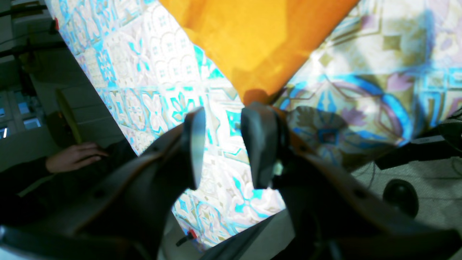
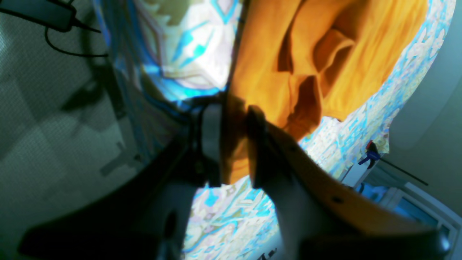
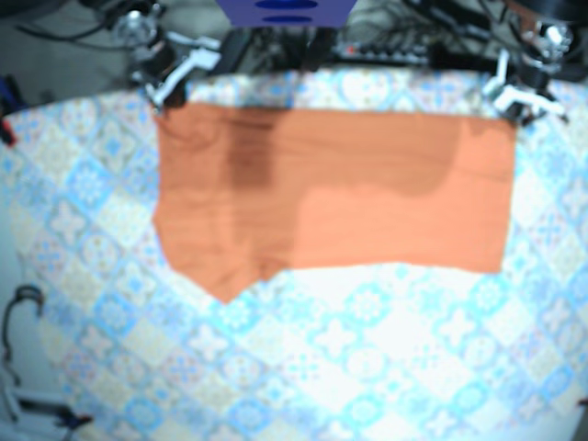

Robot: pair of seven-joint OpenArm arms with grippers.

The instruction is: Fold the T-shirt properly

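The orange T-shirt (image 3: 331, 188) lies folded into a wide band across the far half of the patterned tablecloth (image 3: 349, 358). A pointed flap hangs at its near left. My right gripper (image 3: 170, 87) is at the shirt's far left corner. In the right wrist view this gripper (image 2: 232, 119) is shut on a fold of the T-shirt (image 2: 325, 54), with cloth filling the gap between its fingers. My left gripper (image 3: 510, 96) is at the far right corner. It (image 1: 223, 119) stands open with only tablecloth between its fingers, and the shirt's corner (image 1: 256, 47) lies just past the right fingertip.
A person's hand (image 1: 74, 157) rests beside the table's edge in the left wrist view. A red clamp (image 1: 191, 234) and a blue clamp (image 2: 368, 155) grip the tablecloth's edges. Cables (image 3: 18, 312) lie at the base view's near left. Equipment crowds the far edge.
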